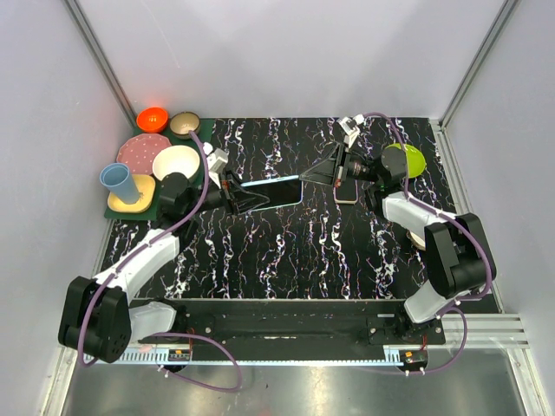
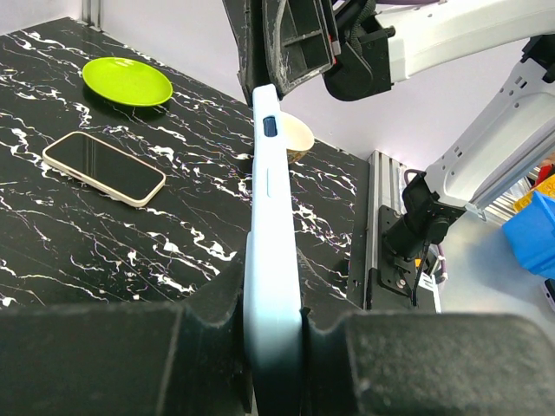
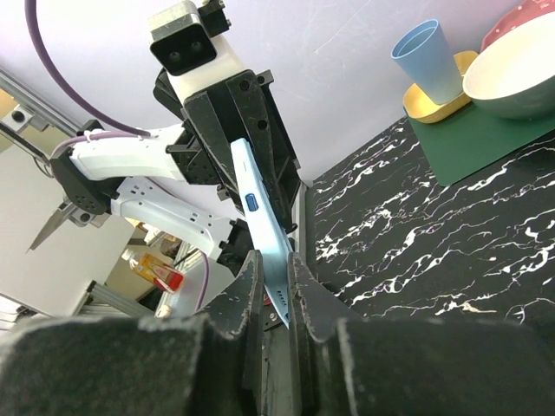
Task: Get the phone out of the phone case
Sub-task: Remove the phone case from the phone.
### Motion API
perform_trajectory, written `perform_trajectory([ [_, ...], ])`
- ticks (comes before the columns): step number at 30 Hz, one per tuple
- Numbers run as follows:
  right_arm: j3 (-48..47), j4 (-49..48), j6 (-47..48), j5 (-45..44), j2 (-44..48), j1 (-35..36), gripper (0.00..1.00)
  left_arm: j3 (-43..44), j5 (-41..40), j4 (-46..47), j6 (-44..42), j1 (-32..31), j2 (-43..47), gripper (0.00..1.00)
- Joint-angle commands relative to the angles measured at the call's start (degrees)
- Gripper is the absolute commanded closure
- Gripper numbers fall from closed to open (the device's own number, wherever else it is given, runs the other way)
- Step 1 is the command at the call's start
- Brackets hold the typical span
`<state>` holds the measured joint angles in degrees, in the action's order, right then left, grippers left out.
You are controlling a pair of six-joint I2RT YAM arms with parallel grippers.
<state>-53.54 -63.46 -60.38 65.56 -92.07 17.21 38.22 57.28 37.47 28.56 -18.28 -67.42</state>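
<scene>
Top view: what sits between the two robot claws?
A light blue phone case, its ends clamped by the left gripper and the right gripper; the top view shows it plainly.

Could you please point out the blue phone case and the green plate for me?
blue phone case (image 2: 270,225): left wrist view, on its side edge.
green plate (image 2: 127,81): left wrist view, centre of its face.

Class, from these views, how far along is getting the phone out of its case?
Done: the blue case is up off the table, held edge-on. In hand: left gripper and right gripper each pinch one end. Left: from above its face looks dark, so the phone seems still inside; pulling it out remains. Another cream-edged phone lies nearby.
</scene>
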Motion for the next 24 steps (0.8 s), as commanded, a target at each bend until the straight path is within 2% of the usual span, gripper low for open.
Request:
perform_trajectory([
  [1, 0.3, -2.8, -4.7, -2.2, -1.1, -0.1, 1.00, 0.4, 3.1, 9.0, -1.0, -0.2, 3.0, 1.00],
  [24, 2.4, -5.4, -14.9, -7.6, -2.1, 0.5, 1.00, -1.3, 4.9, 13.6, 0.0, -0.3, 3.5, 1.00],
])
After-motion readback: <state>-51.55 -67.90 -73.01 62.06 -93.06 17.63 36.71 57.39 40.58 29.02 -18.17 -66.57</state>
